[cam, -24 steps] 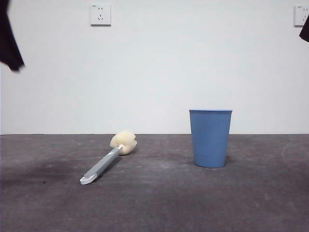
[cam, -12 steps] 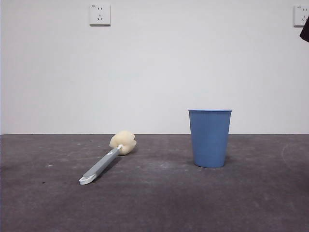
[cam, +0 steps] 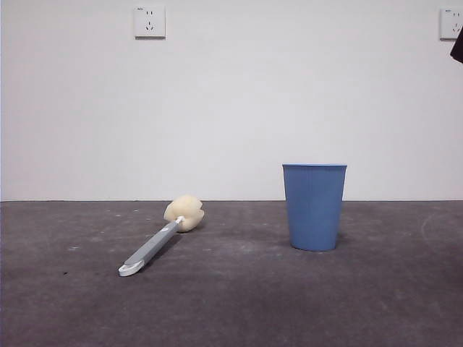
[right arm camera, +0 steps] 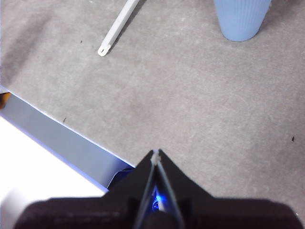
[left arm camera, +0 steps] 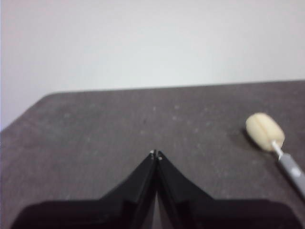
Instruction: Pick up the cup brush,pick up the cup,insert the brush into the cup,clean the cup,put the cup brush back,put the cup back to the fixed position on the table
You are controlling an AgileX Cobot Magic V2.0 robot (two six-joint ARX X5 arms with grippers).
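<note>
The cup brush (cam: 160, 237) lies flat on the table (cam: 231, 303), left of centre, its cream sponge head (cam: 184, 212) toward the wall and its white tip nearest the camera. The blue ribbed cup (cam: 314, 207) stands upright to its right. My left gripper (left arm camera: 156, 154) is shut and empty above the table, with the sponge head (left arm camera: 265, 131) off to one side. My right gripper (right arm camera: 156, 153) is shut and empty, high over the table's near part; the brush handle (right arm camera: 117, 27) and the cup's base (right arm camera: 241, 18) show far ahead. A black tip of an arm (cam: 457, 45) shows at the front view's top right.
A white wall with two sockets (cam: 150, 22) backs the table. In the right wrist view the table's pale edge (right arm camera: 62, 138) runs close by the gripper, with a bright white surface beyond it.
A dark arm tip at the front view's top left has withdrawn out of view. Brush and cup have not moved.
</note>
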